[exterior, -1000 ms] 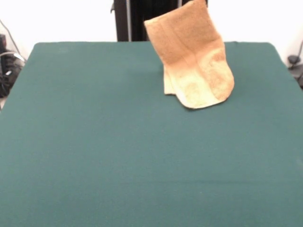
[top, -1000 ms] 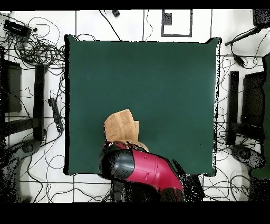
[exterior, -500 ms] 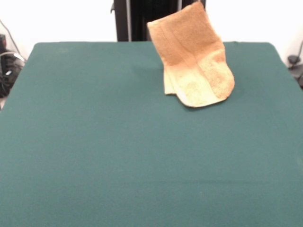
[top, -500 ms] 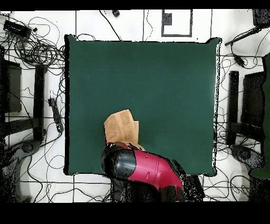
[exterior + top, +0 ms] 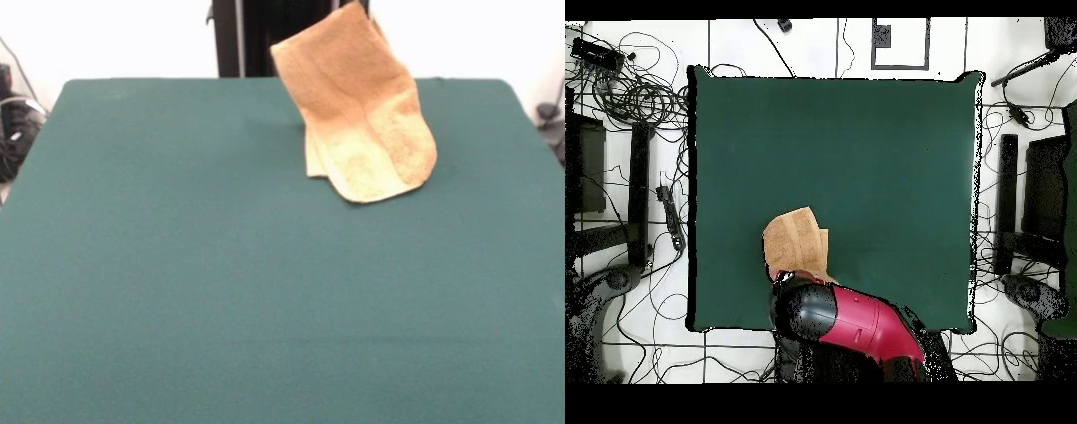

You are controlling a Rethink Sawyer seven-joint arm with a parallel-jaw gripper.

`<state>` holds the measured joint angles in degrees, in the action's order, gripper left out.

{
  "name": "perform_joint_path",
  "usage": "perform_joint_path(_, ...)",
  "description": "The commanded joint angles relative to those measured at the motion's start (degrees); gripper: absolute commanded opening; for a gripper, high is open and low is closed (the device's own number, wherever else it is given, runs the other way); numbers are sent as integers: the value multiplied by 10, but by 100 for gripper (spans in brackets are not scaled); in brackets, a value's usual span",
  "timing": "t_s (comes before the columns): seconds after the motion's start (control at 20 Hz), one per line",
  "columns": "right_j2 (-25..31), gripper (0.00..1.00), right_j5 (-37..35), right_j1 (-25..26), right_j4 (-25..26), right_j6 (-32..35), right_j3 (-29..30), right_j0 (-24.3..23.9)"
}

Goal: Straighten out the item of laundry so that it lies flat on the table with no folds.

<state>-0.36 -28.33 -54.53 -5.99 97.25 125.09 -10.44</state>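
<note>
The item of laundry (image 5: 362,115) is a golden-tan towel hanging folded from its top corner at the picture's upper edge. Its rounded lower end rests on the dark green table (image 5: 221,283) near the far side. My gripper (image 5: 363,4) shows only as a dark tip at that top corner, shut on the towel. From overhead, the towel (image 5: 795,240) pokes out from under the red and black arm (image 5: 840,320), which hides the gripper. The table (image 5: 865,150) fills the middle of that view.
The black pedestal (image 5: 256,35) stands behind the towel. Cables and dark equipment (image 5: 625,90) lie on the floor around the table's sides.
The towel's held top corner has swung slightly left in the front view. In the overhead view the arm has shifted a little to the right. The towel's lower end stays put.
</note>
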Motion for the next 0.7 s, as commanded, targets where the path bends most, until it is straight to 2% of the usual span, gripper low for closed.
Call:
perform_joint_path(0.05, 22, 0, 31, -5, 4, 68, 44, -10)
perform_joint_path(0.55, 27, 0, 41, -5, 12, 63, 50, -24)
perform_joint_path(0.7, 35, 0, 46, -17, 12, 49, 65, -41)
